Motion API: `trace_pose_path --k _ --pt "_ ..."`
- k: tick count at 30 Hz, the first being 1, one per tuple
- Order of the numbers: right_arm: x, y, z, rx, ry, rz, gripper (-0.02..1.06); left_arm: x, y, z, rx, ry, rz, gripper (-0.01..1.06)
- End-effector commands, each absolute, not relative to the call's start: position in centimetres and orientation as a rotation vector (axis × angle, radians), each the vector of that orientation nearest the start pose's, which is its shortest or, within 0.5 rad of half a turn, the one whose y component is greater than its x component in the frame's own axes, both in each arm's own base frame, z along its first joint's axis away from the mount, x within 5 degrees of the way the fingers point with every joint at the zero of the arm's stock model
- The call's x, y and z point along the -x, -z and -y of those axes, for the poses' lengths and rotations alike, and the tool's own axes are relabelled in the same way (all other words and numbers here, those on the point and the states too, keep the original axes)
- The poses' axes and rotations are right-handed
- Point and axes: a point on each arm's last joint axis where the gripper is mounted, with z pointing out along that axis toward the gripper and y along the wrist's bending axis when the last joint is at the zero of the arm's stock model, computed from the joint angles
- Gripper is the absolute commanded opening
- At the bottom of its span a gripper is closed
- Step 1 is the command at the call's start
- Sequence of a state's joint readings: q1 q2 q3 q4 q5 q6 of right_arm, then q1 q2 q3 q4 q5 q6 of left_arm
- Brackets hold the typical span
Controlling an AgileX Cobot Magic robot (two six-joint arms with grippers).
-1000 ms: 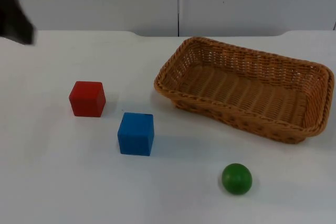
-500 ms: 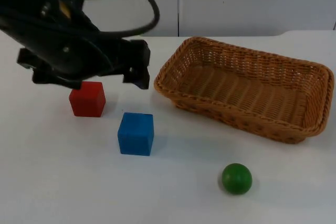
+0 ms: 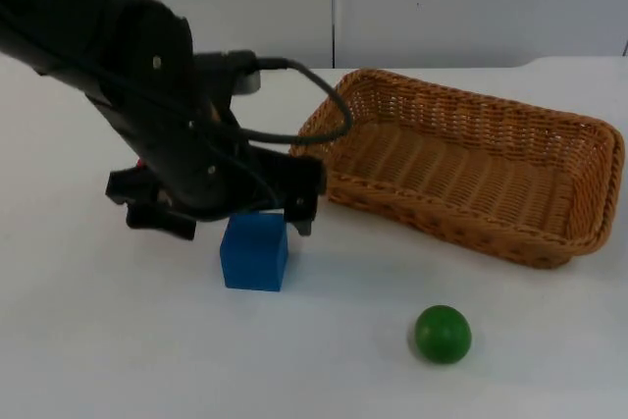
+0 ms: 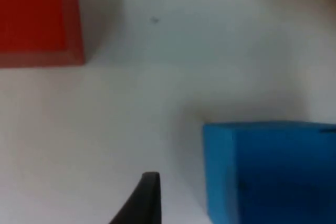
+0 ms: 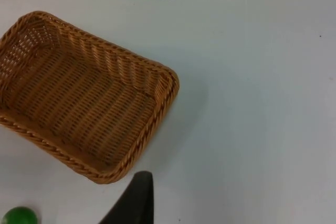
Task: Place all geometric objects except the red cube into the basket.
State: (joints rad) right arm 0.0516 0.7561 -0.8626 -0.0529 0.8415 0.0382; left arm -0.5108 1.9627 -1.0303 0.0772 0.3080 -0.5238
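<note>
— Woven brown wicker, that rectangular basket (image 3: 461, 164) lies at the table's right, its long axis running from the upper left down to the lower right in the top view. Where are the shapes?

— The solid blue cube (image 3: 254, 250) sits flat on the white table top (image 3: 98, 340), left of the basket's near corner, one face toward the camera. The small green ball (image 3: 443, 334) lies apart, in front of the basket. The red cube (image 4: 37, 17) shows in the left wrist view, beyond the blue one.

— Any writing on them?

— None can be read; the faces are plain colour.

— And the arms?

— The left gripper (image 3: 211, 208) hangs over the table just behind the blue cube, hiding the red cube from above. Its fingers stand apart. Half a second ago it was farther back, above the red cube; a second ago it was barely in frame. The right arm waits; its wrist view looks onto the basket and the ball.
</note>
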Motion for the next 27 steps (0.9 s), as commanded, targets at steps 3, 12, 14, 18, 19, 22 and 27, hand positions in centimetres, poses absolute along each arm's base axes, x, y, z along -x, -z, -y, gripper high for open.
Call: trace_pose_path --k 3,12,14,18,19,22,27 --pt "-13.5 -36.2 -0.3 0.046 0.034 -2.21 1.05 -32.0 -9.9 17.6 -0.042 0.203 -2.753 1.05" --pt "-13.5 -36.2 -0.2 0.051 0.052 -2.207 1.05 -33.0 -9.9 19.1 -0.114 0.177 -2.734 1.0" --pt "-13.5 -36.2 -0.2 0.051 0.053 -2.207 1.05 -33.1 -10.3 19.8 -0.159 0.168 -2.721 0.88" --pt "-13.5 -36.2 -0.2 0.051 0.053 -2.207 1.05 -33.1 -10.0 20.2 -0.18 0.146 -2.736 0.53" --pt "-13.5 -36.2 -0.2 0.051 0.053 -2.207 1.05 -33.0 -9.8 20.1 -0.18 0.132 -2.75 0.47" --pt "-13.4 -36.2 -0.1 0.054 0.065 -2.204 1.05 -32.8 -9.1 19.9 -0.179 0.091 -2.79 0.41" --pt "-13.4 -36.2 0.0 0.056 0.074 -2.204 1.05 -32.4 -8.1 19.5 -0.191 0.023 -2.843 0.41"
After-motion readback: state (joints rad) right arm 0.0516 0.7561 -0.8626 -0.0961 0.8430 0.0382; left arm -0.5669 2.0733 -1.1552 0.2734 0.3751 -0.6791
